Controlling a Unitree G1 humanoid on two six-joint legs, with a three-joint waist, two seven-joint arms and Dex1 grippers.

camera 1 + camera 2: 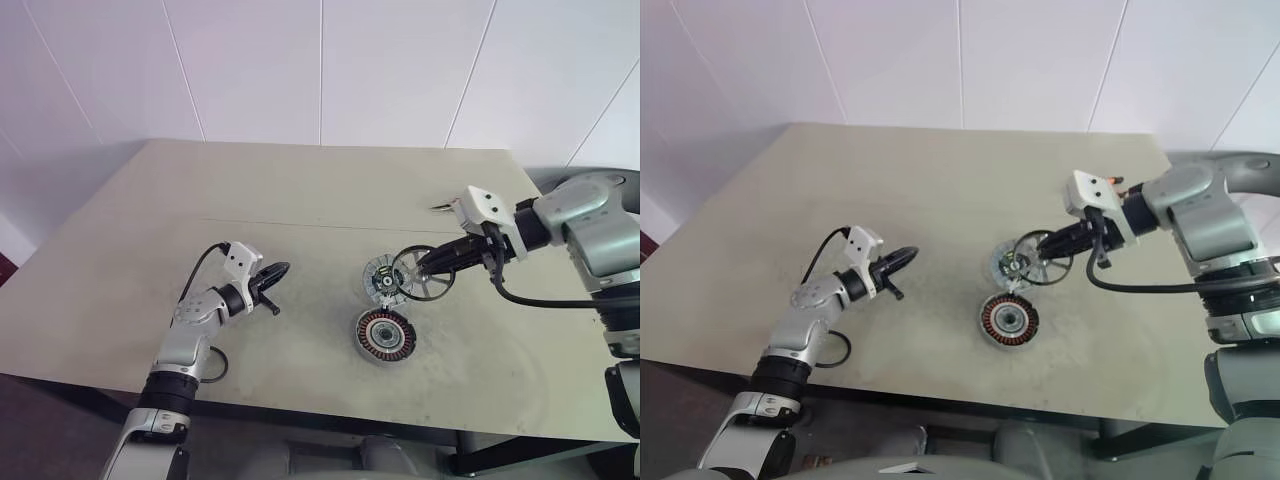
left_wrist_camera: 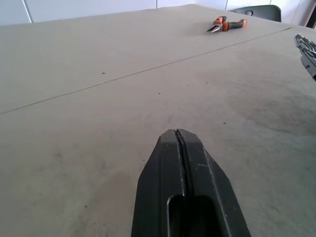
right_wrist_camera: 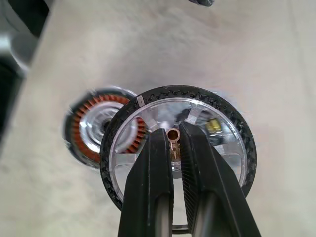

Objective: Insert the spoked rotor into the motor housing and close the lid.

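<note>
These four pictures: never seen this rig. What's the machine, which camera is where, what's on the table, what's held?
A humanoid robot with two arms works at a beige table. The two wide pictures come from its head; the other two from its wrists. The right gripper is shut on the hub of the shiny silver spoked rotor with a dark rim, held above the table. The left gripper is shut and empty. On the table lie the round motor housing with copper windings, the silver slotted lid and orange-handled pliers.

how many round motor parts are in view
3: the spoked rotor gripped at its hub by the right hand, the lid beside it on the table, the motor housing nearer the robot.
</note>
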